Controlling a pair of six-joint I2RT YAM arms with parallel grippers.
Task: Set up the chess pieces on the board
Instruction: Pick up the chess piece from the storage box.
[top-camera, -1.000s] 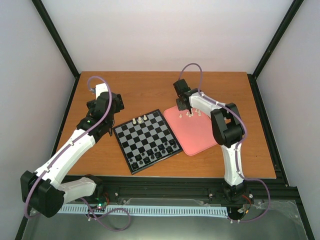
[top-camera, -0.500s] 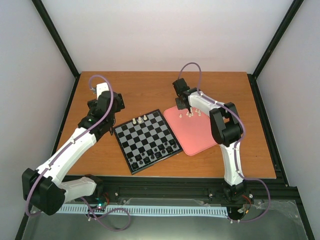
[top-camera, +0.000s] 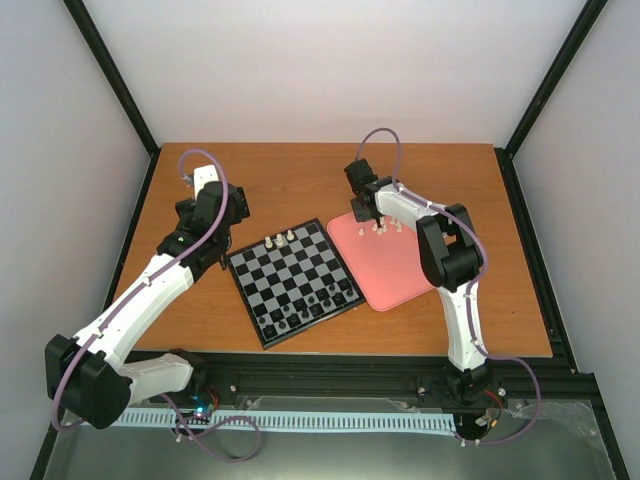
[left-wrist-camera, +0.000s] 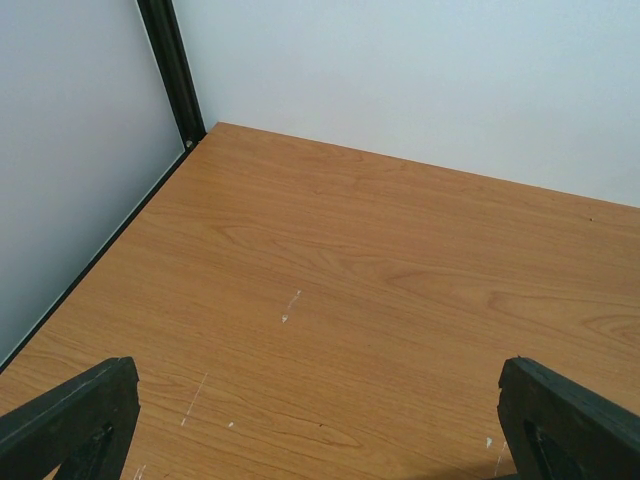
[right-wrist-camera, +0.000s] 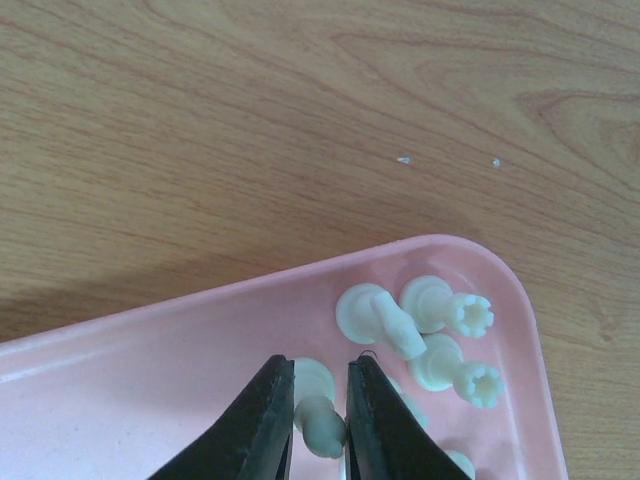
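The board (top-camera: 292, 282) lies at the middle of the table, with three white chess pieces (top-camera: 280, 240) on its far edge and dark pieces (top-camera: 318, 303) along its near edge. More white chess pieces (top-camera: 386, 228) stand at the far corner of the pink tray (top-camera: 390, 268). In the right wrist view my right gripper (right-wrist-camera: 320, 372) is closed round a white pawn (right-wrist-camera: 324, 428) that stands on the tray (right-wrist-camera: 150, 390). Several white pieces (right-wrist-camera: 385, 318) stand just to its right. My left gripper (left-wrist-camera: 320, 410) is open wide and empty over bare wood, left of the board.
The wooden table (left-wrist-camera: 380, 270) runs to white walls with black frame posts (left-wrist-camera: 172, 70) at the corners. The pink tray's far rim (right-wrist-camera: 300, 275) lies close ahead of my right fingers.
My right gripper has closed a little more but barely moved over the tray's far corner. The left arm has barely moved.
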